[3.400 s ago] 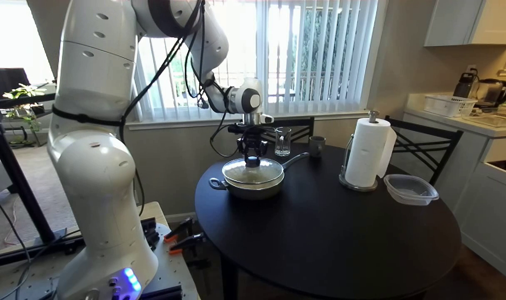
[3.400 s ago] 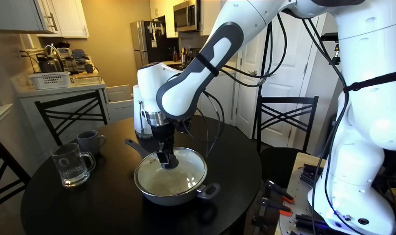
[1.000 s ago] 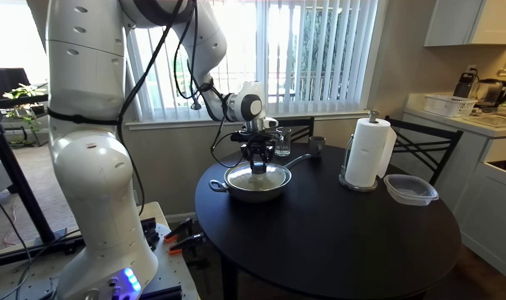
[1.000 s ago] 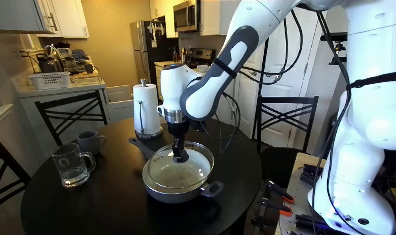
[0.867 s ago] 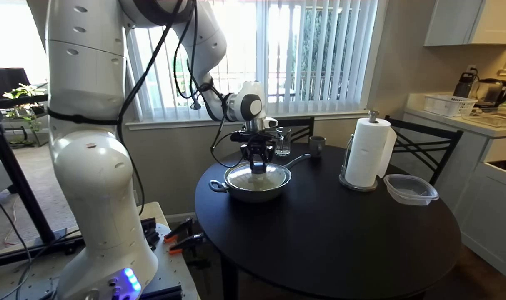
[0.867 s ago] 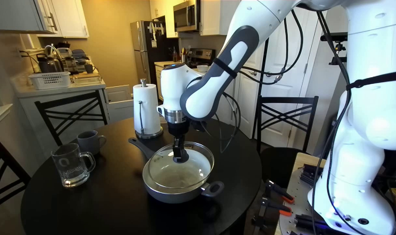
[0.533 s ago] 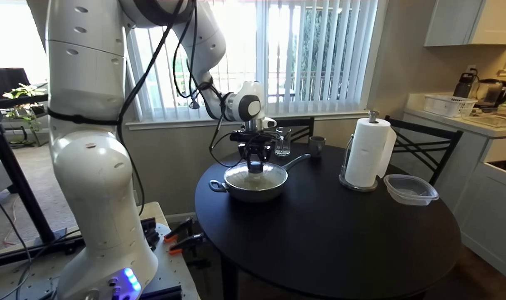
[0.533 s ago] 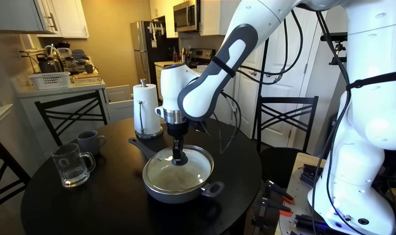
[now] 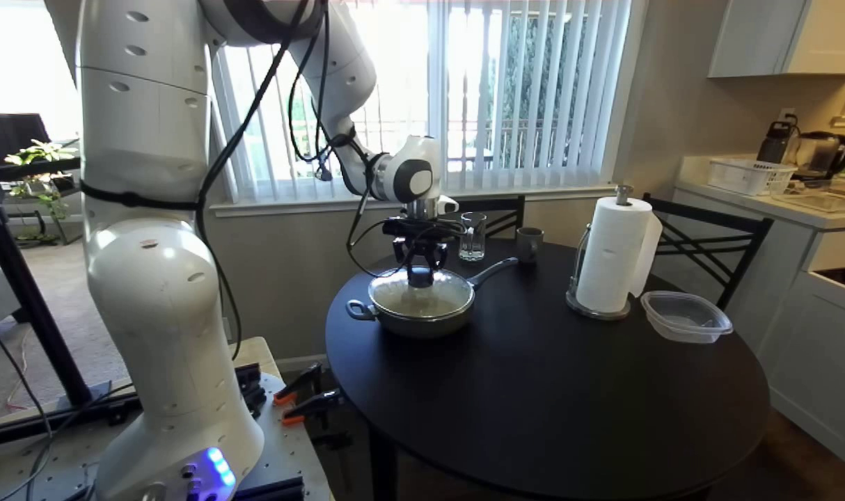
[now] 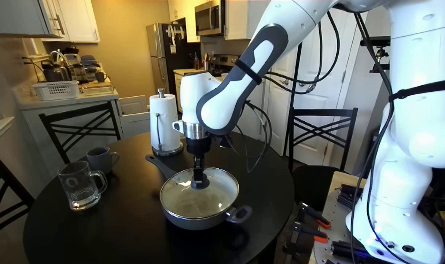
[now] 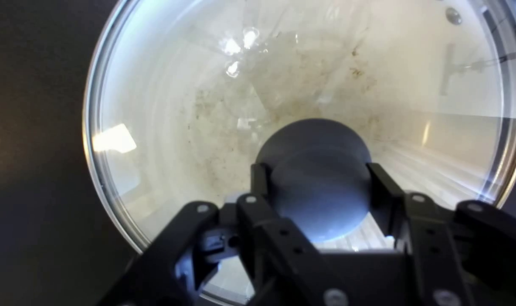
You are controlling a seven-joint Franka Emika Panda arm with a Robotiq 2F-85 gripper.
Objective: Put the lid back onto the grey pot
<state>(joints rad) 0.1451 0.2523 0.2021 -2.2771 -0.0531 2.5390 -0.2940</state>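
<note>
the robotiq gripper clasps the dark knob of the glass lid, which lies atop the grey pot, with a clear glass mug standing apart from that pot.

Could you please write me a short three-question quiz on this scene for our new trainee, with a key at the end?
1. Fill in the missing words: on the table, the clear plastic container sits beside the (blank).
2. Multiple choice: what does the tool hold? a) the glass mug by its handle; b) the lid by its knob; c) the grey mug.
3. True or false: the lid lies on the table, well apart from the grey pot.

Key: 1. paper towel roll; 2. b; 3. false, the lid is over the grey pot.
</note>
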